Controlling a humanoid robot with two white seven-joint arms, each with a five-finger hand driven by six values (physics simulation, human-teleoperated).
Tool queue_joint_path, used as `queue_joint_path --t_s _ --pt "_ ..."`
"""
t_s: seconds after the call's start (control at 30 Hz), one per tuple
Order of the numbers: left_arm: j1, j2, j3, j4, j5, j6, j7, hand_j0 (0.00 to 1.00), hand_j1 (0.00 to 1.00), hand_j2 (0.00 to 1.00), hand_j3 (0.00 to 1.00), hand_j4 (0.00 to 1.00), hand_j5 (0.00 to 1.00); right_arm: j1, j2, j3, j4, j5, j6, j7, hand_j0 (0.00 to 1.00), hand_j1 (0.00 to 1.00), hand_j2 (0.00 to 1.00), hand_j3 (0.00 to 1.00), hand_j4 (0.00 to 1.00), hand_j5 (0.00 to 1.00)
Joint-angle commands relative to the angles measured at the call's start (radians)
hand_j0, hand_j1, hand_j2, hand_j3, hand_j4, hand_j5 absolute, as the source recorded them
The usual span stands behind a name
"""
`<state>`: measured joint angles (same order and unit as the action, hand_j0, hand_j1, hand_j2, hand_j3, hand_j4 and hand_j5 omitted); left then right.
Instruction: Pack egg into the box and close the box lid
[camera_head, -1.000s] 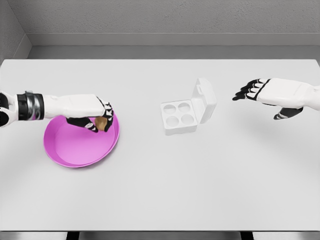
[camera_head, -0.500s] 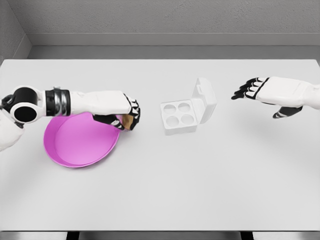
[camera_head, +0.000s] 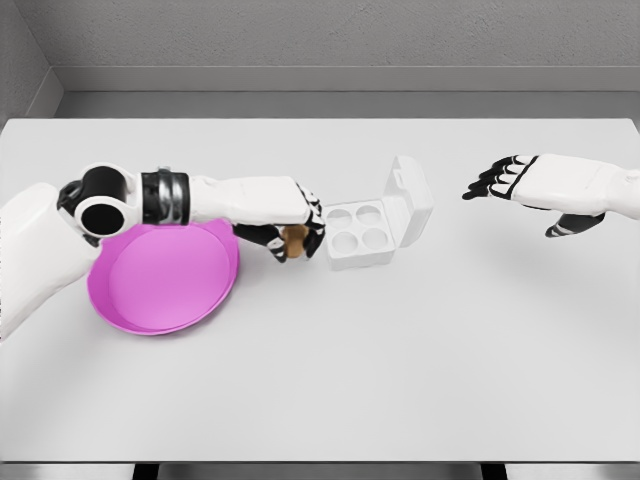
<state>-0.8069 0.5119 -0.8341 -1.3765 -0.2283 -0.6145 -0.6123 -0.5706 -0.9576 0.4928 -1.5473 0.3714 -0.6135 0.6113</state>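
Left hand (camera_head: 290, 228) pinches the egg (camera_head: 294, 240) just left of the open box (camera_head: 372, 228); right hand (camera_head: 520, 185) hovers, fingers spread.

1. A pink plate (camera_head: 150, 310) is lying on the left part of the table, round and shallow with a raised rim; its upper edge is being hidden by something passing in front of it.
2. Nothing is showing inside the plate; its inner face is reading as an even pink.
3. A white table (camera_head: 330, 380) is filling most of the view, its surface plain and matte, its far edge running straight across near the top.
4. A grey wall (camera_head: 330, 40) is standing behind the table, with a paler band running along its base.
5. A dark strip is showing below the table's near edge.
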Motion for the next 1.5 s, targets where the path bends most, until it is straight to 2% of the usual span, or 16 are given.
queue_joint_path --t_s 0.0,0.17,0.3,0.4,0.5,0.57,0.97,1.13,1.33,1.47 --pt "0.0 -0.023 0.001 0.0 0.009 0.004 0.001 0.32 0.32 0.32 0.32 0.32 0.32 0.0 -0.001 0.0 0.0 -0.005 0.003 0.0 1.0 1.0 1.0 1.0 1.0 1.0" --pt "-0.034 -0.064 0.0 0.002 0.012 0.004 0.001 0.32 0.32 0.32 0.32 0.32 0.32 0.0 0.0 0.0 -0.004 -0.005 0.003 0.0 1.0 1.0 1.0 1.0 1.0 1.0" --pt "-0.049 -0.105 0.0 0.033 0.007 0.004 0.001 0.32 0.32 0.32 0.32 0.32 0.32 0.0 0.0 0.0 -0.011 -0.005 0.003 0.0 1.0 1.0 1.0 1.0 1.0 1.0" --pt "-0.064 -0.164 0.0 0.148 0.004 0.004 0.001 0.32 0.32 0.32 0.32 0.32 0.32 0.0 0.0 0.0 -0.011 -0.005 0.003 0.0 1.0 1.0 1.0 1.0 1.0 1.0" --pt "-0.066 -0.228 0.0 0.226 -0.029 0.004 0.001 0.32 0.32 0.32 0.32 0.32 0.32 0.0 -0.001 0.0 -0.011 -0.005 0.003 0.0 1.0 1.0 1.0 1.0 1.0 1.0" --pt "-0.066 -0.251 0.0 0.249 -0.048 0.004 0.001 0.32 0.32 0.32 0.32 0.32 0.32 0.0 -0.001 0.0 -0.011 -0.005 0.003 0.0 1.0 1.0 1.0 1.0 1.0 1.0" --pt "-0.066 -0.248 -0.011 0.274 -0.046 0.004 0.001 0.34 0.34 0.34 0.34 0.34 0.34 0.0 0.0 0.0 -0.011 -0.005 0.003 0.0 1.0 1.0 1.0 1.0 1.0 1.0" --pt "-0.066 -0.247 -0.011 0.274 -0.045 0.004 0.001 0.4 0.4 0.4 0.4 0.4 0.4 -0.002 0.0 0.001 -0.011 -0.005 0.003 0.0 1.0 1.0 1.0 1.0 1.0 1.0" --pt "-0.066 -0.247 -0.006 0.286 -0.04 0.004 0.001 0.57 0.57 0.57 0.57 0.57 0.57 -0.006 0.0 0.001 -0.011 -0.005 0.003 0.0 1.0 1.0 1.0 1.0 1.0 1.0" --pt "-0.066 -0.243 -0.006 0.286 -0.037 0.004 0.001 0.58 0.58 0.58 0.58 0.58 0.58 -0.006 0.0 0.001 -0.011 -0.005 0.003 0.0 1.0 1.0 1.0 1.0 1.0 1.0"
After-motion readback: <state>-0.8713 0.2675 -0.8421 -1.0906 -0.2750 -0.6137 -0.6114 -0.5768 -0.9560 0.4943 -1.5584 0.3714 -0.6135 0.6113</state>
